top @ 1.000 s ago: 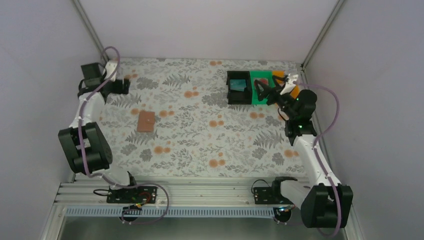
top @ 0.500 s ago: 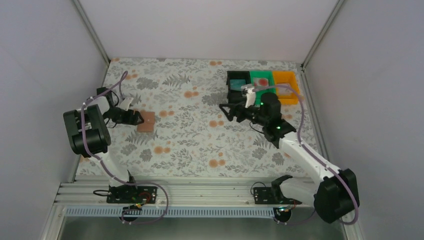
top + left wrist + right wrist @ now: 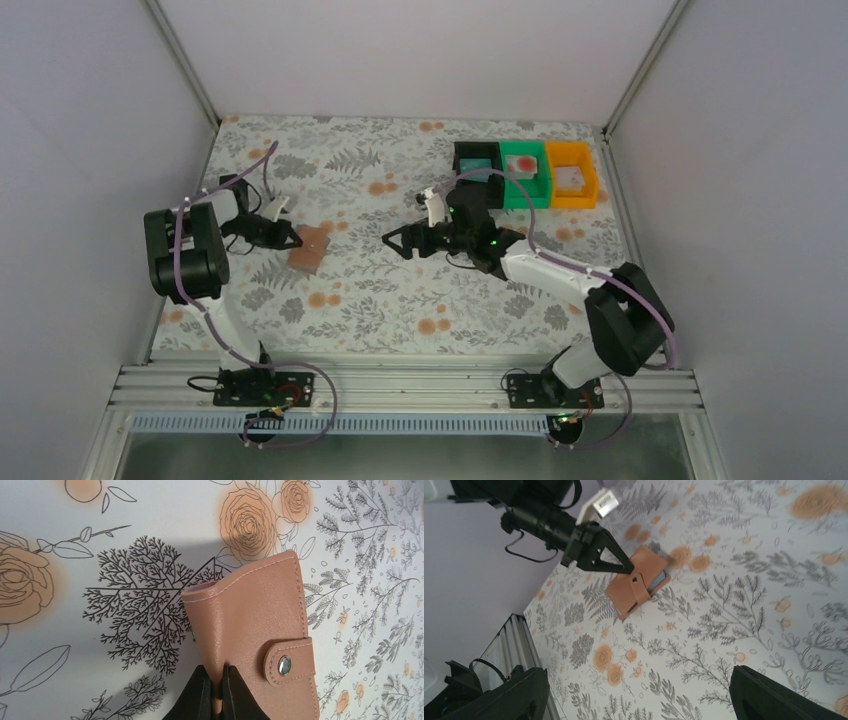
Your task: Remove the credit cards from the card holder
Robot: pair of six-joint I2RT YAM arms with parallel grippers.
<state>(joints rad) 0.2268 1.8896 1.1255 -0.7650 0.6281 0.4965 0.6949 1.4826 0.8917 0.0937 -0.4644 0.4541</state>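
The salmon-tan soft card holder [image 3: 250,630], snapped shut, is pinched at its edge by the left end effector [image 3: 216,682]; the right end effector [image 3: 402,243] is wide open, empty

The card holder [image 3: 308,247] is laid on the table [image 3: 400,300] in its left half, with its left edge pinched between the closed fingers of the left gripper [image 3: 295,240]. The right gripper [image 3: 402,243], spread wide, is positioned to the holder's right, well apart from it, near the table's middle. Three bins [image 3: 538,198] are set in a row at the far right corner. One credit card [image 3: 524,163] is laid in the middle bin, and another card [image 3: 570,178] in the right one.
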